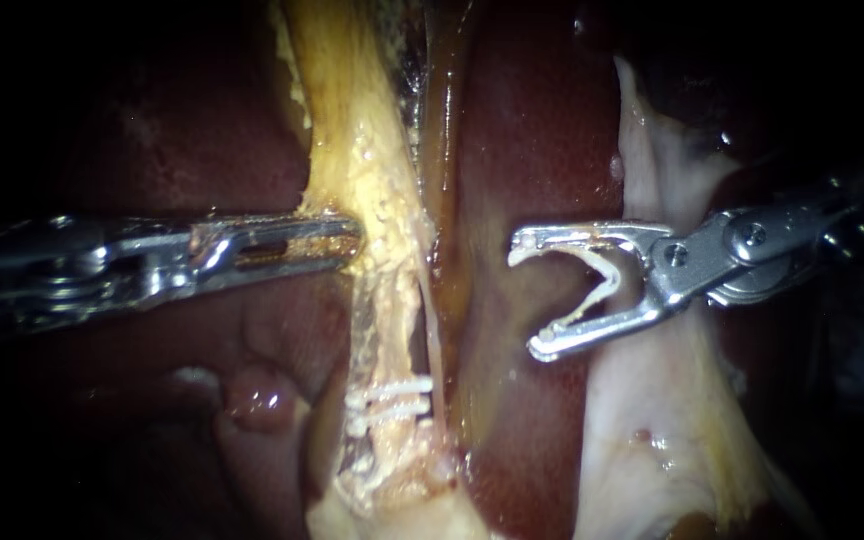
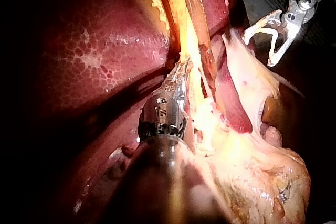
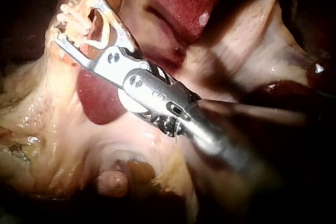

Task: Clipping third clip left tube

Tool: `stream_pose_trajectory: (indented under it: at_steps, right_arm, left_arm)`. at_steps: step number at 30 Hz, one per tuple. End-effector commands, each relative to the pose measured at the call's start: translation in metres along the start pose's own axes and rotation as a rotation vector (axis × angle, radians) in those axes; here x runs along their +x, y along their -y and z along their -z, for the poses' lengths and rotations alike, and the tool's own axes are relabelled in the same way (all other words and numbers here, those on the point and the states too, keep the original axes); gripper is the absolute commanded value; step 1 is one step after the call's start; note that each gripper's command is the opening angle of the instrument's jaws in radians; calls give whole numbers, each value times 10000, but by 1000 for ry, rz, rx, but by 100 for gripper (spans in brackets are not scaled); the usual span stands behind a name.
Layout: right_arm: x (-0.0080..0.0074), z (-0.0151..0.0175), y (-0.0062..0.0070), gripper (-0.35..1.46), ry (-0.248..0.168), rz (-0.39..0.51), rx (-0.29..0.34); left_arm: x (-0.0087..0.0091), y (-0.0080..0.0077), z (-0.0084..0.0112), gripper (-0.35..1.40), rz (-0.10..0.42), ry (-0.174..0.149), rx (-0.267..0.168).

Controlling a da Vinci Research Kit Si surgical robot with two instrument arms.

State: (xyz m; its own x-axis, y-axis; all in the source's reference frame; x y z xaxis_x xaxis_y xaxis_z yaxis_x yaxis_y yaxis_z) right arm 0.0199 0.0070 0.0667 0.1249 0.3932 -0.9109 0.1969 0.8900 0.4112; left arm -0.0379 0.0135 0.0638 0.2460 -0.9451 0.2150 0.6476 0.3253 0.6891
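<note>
Endoscope view: left tool (image 1: 350, 241) pinches crusty yellow left tube (image 1: 372, 170) above two white clips (image 1: 389, 400); right tool (image 1: 530, 298), jaws wide, holds V-shaped white clip (image 1: 607, 278).

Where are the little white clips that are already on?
In the endoscope view, the white clips cross the yellowish left tube low down, left of centre, with dark red liver on the tube's right.

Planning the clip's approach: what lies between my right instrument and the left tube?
In the endoscope view, a thin brownish strand and bare liver separate the right instrument with its clip from the left tube.
</note>
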Motion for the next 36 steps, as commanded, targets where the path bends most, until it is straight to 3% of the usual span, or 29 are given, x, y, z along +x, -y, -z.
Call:
stream_pose_trajectory:
  at_steps: [1, 4, 11, 15, 18, 26, 36]
  right_arm:
    - [0, -1, 1, 60, 0, 0, 0]
    - [-2, -2, 4, 60, -3, -4, 0]
    - [-16, -20, 10, 60, 8, -151, 24]
    - [-25, -37, 13, 59, 95, -201, 59]
    - [-33, -51, 13, 58, 129, -231, 80]
    - [-57, -83, 1, 58, 133, -291, 95]
    - [-107, -109, -15, 56, 179, -381, 94]
  left_arm:
    - [0, 0, 1, -35, 0, 0, 0]
    - [0, 0, 3, -35, 0, -1, 2]
    - [-12, -5, 30, -35, 1, -3, -2]
    - [-20, -8, 50, -35, 4, 0, -14]
    - [-23, -6, 61, -35, 6, 9, -13]
    - [-22, 10, 74, -35, 13, 14, -12]
    - [-24, 24, 87, -35, 19, 20, -9]
